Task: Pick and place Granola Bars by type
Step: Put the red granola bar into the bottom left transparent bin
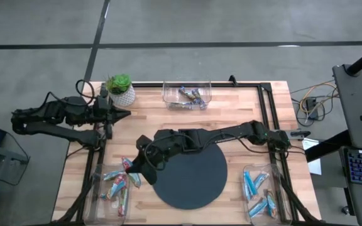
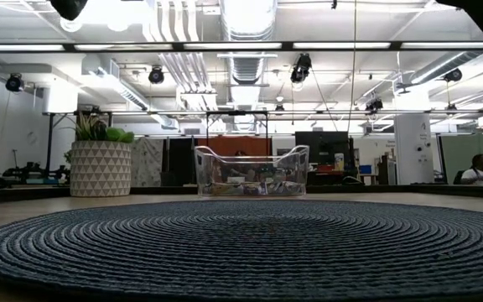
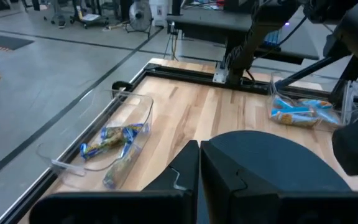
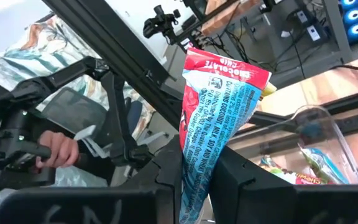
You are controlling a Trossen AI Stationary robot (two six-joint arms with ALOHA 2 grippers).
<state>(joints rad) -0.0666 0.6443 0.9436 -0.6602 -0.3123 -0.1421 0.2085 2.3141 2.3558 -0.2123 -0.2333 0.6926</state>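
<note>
My right end effector [image 1: 132,166] was clamped on a red-and-blue granola bar [image 4: 219,118], holding it up near the left front corner of the worktop [image 1: 244,119], at the left edge of the round dark mat [image 1: 190,179]. Just beside it at the front left sat a clear bin [image 1: 109,188] already holding bars with the same red and blue wrappers. At the front right another bin [image 1: 261,193] held bright blue bars. By my judgement the step in hand was carrying this bar to its matching bin, so the next move called for holding it up for my left end effector to open and take. Farther back, my left end effector [image 1: 126,113] waited fully closed and empty beside the potted plant [image 1: 120,90]. At the far edge a third bin [image 1: 187,95] held darker bars.
</note>
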